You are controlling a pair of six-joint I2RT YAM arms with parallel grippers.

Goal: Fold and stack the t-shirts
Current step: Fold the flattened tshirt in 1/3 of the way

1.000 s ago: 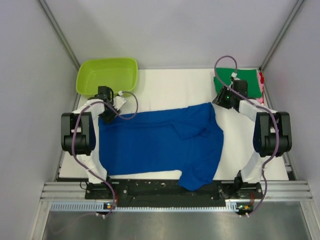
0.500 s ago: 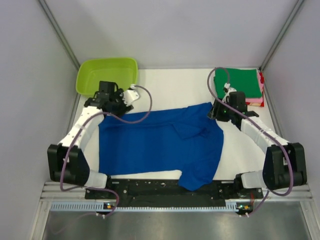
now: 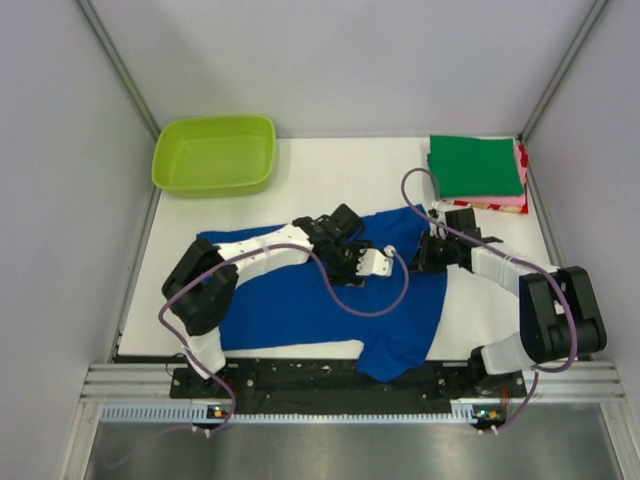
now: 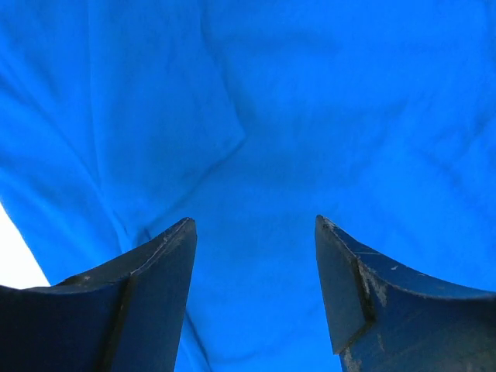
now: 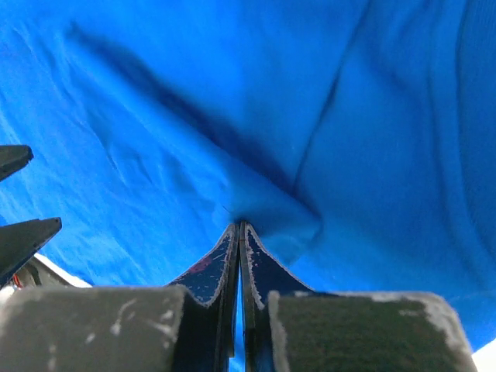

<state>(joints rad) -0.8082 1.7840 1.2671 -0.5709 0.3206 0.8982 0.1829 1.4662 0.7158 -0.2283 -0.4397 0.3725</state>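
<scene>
A royal-blue t-shirt (image 3: 300,290) lies spread, plain side up, across the white table (image 3: 330,175). My left gripper (image 3: 362,258) reaches across over its middle; in the left wrist view it (image 4: 256,225) is open and empty just above the blue cloth (image 4: 294,116). My right gripper (image 3: 422,252) is at the shirt's right part; in the right wrist view it (image 5: 240,226) is shut on a pinched ridge of blue cloth (image 5: 194,116). A folded green t-shirt (image 3: 475,165) lies on pink (image 3: 522,198) and red (image 3: 505,207) ones at the back right.
A lime-green plastic tub (image 3: 215,153) stands at the back left corner. Grey walls close in both sides and the back. The left gripper's black fingertips (image 5: 23,232) show at the left edge of the right wrist view, close to my right gripper.
My left arm swung from beside the tub to over the shirt's middle. My right gripper moved from near the green stack down onto the shirt's right part and is shut on the cloth.
</scene>
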